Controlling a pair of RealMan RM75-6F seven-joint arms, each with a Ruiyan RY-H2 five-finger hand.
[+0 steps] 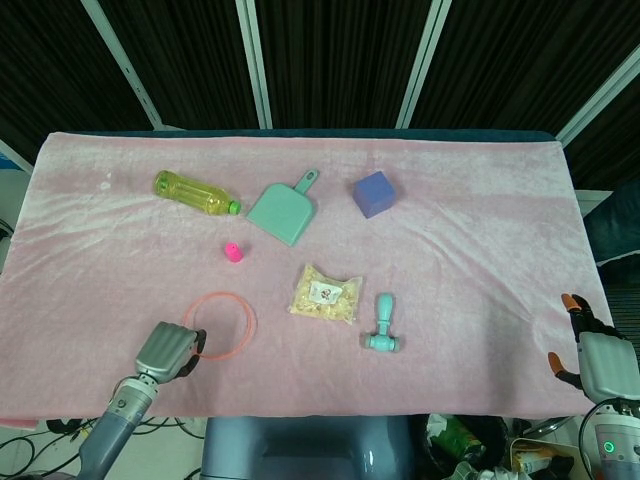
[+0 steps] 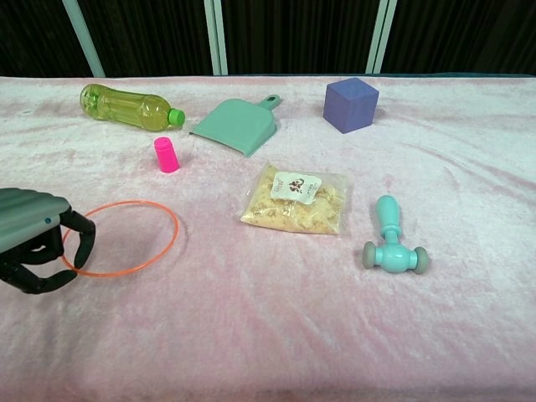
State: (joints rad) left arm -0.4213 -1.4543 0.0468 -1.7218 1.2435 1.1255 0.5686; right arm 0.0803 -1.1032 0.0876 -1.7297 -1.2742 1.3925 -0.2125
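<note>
Your left hand (image 2: 33,239) is raised over the near left of the tabletop (image 1: 480,230), fingers curled over the near left rim of the orange ring (image 2: 121,238), holding it. The ring is being lifted off the pink cloth, close to the front edge. A pink cap (image 2: 166,155) is standing beyond it, with the yellow bottle (image 2: 130,107) and green dustpan (image 2: 237,126) further back. A snack bag (image 2: 295,199) and a teal toy hammer (image 2: 390,243) are lying to the right, leaving open cloth between them and the ring. The purple cube (image 2: 350,105) is sitting far back. Your right hand (image 1: 600,358) is hanging off the right front corner, fingers spread, holding nothing.
</note>
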